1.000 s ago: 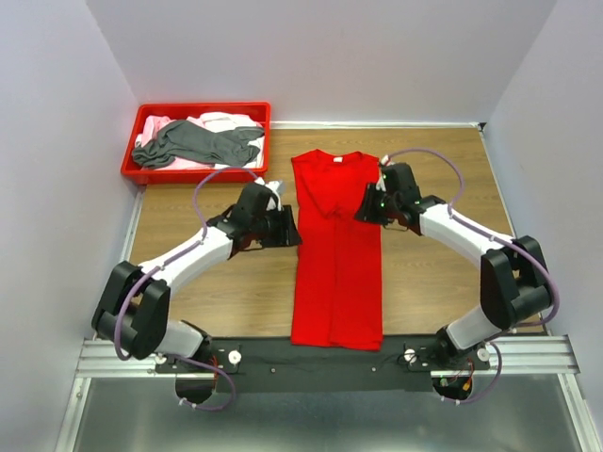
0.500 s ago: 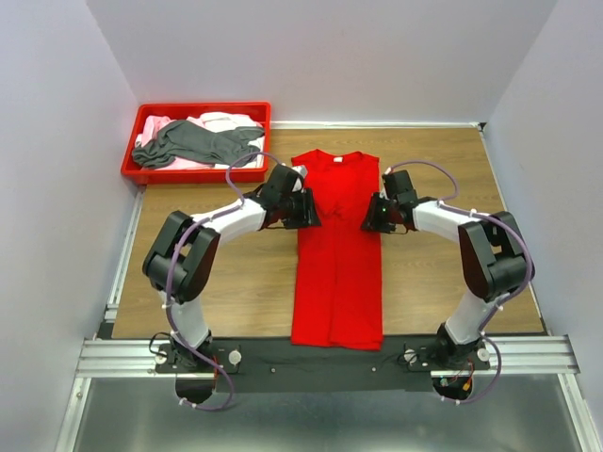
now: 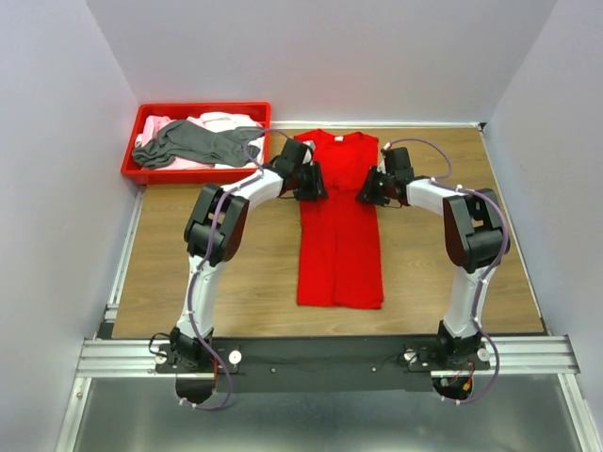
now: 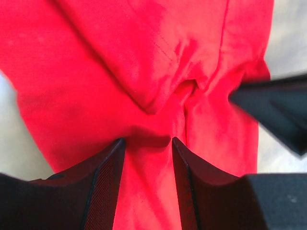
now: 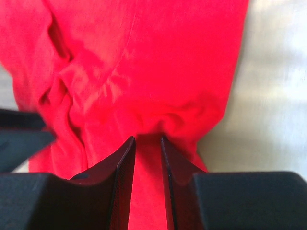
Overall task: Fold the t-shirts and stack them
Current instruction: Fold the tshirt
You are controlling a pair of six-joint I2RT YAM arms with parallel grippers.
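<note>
On brown wooden tabletop [image 3: 236,273], bright red soft cloth t-shirt [image 3: 339,245] lies folded narrow, collar at far end. L jaws part open on top, inside its L edge nr collar; R jaws slightly open on top, nr R edge opposite. In red plastic tray [image 3: 188,174], far L: dk grey t-shirt [image 3: 193,143] over pale pink t-shirts [image 3: 226,121].

The red shirt [image 4: 144,72] is cut off at 12 o'clock in both wrist views. At 10 o'clock from above, the grey shirt [image 3: 188,141] hides most of the pink shirts [image 3: 222,121].
</note>
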